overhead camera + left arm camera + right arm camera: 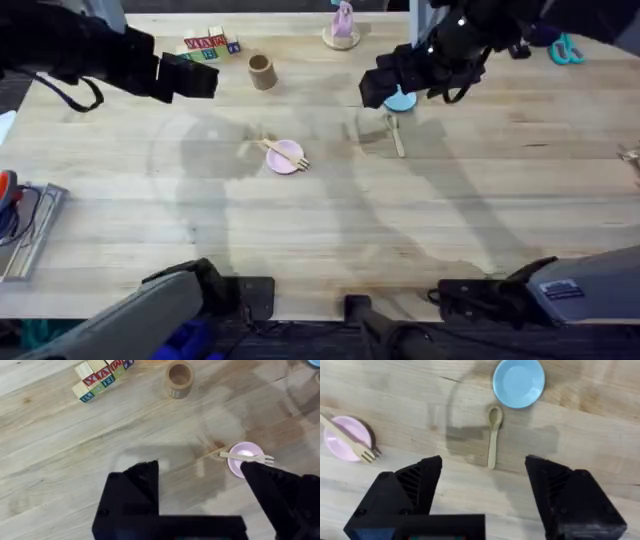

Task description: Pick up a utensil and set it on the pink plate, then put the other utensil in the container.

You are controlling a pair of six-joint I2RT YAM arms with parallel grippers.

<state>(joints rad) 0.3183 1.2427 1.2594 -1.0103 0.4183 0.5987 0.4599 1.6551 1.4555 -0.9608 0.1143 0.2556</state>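
Tined wooden fork (285, 156) across round pink plate (280, 160), oval-bowled wooden spoon (493, 435) on table

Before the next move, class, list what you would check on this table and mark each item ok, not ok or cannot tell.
1. Small pale wooden fork rests across the small round pink plate: ok.
2. Small pale wooden spoon lies bare on the table: ok.
3. Right gripper open above the spoon: ok.
4. Small brown cylindrical cup upright: ok.
5. Cup empty: cannot tell.
6. Left gripper open, holding nothing: ok.
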